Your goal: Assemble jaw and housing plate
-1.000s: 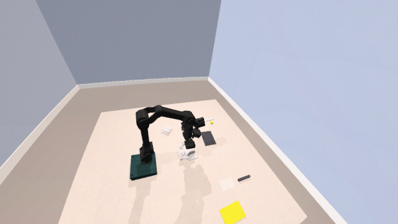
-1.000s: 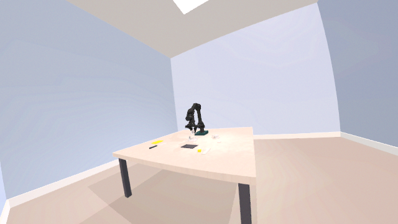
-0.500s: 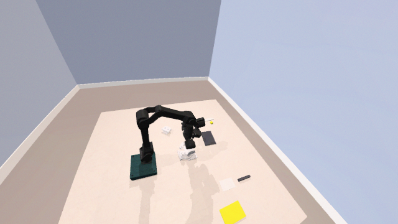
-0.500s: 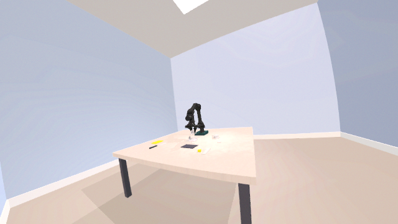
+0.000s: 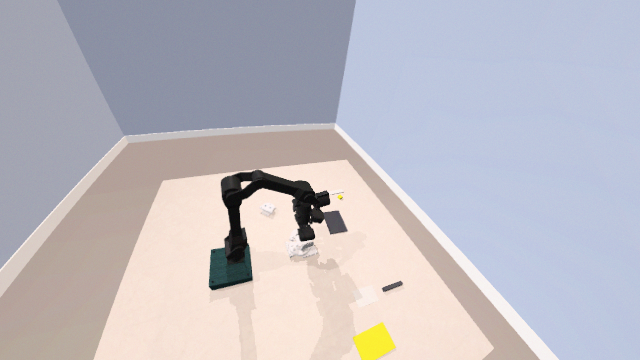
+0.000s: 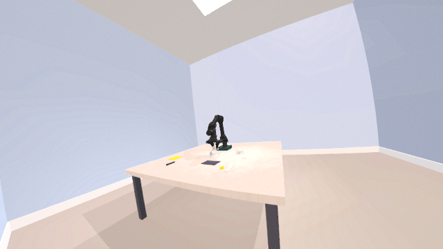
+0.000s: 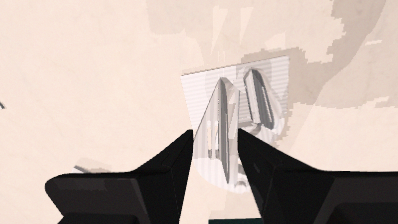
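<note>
Starting at the left of the pale table [image 5: 150,300] [image 6: 256,180], see a dark green base plate [image 5: 218,276] [image 6: 228,148] [image 7: 235,221] carrying the black arm [image 5: 234,220] [image 6: 222,129], bent over towards the right. Next, a little farther off, meet a small white block [image 5: 268,208] [image 6: 239,151], well apart from the gripper. Then find the white assembly [image 5: 295,251] [image 6: 214,155] [image 7: 197,90], out to the right of the base, with a ribbed, flat part spread beneath two raised pieces. Above it, see the gripper [image 5: 305,239] [image 6: 214,146] [image 7: 214,133] pointing down, partly open, with its fingers closed on the tall raised piece [image 7: 224,115]. Can't tell whether any teeth mesh. Beside that, see the other raised piece [image 7: 257,100], leaning and outside the grip.

Farther right, pass a dark flat square [image 5: 335,222] [image 6: 210,162], then, beyond it, a thin white strip [image 5: 338,192] [image 6: 230,168] near a tiny yellow object [image 5: 340,197] [image 6: 221,167]. Nearer, come to a faint pale square [image 5: 365,296], then a bright yellow sheet [image 5: 374,342] [image 6: 175,158] at the near side, and finish with a dark bar [image 5: 392,286] [image 6: 170,163], set slantwise.
</note>
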Controlling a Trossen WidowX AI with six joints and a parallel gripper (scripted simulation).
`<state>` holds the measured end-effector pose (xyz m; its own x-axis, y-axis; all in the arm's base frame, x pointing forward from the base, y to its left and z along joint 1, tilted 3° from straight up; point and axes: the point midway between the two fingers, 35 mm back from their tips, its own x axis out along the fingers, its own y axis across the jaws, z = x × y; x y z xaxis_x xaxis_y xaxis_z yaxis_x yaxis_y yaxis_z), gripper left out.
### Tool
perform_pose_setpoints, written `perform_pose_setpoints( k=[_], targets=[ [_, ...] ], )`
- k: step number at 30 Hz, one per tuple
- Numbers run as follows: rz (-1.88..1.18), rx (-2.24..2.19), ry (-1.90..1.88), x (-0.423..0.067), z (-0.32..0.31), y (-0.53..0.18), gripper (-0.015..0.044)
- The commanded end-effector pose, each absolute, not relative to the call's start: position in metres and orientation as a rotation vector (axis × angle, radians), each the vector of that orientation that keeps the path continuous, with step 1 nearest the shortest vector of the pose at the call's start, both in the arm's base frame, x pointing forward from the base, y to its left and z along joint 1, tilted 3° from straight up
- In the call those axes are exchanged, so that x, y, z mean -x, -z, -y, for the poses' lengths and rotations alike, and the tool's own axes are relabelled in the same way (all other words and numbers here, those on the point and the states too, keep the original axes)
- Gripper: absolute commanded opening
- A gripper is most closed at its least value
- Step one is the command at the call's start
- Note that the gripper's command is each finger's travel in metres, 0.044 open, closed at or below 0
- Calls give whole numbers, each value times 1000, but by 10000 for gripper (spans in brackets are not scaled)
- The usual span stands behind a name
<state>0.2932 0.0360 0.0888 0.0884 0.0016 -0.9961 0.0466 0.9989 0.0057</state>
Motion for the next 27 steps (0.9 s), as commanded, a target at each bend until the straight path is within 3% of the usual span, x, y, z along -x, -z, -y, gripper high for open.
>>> perform_pose_setpoints(
  k=[1, 27],
  targets=[
    [-1488, -35, 36, -293, -35, -79, 134],
    [-1488, -35, 35, -293, -35, -53, 134]
  ],
)
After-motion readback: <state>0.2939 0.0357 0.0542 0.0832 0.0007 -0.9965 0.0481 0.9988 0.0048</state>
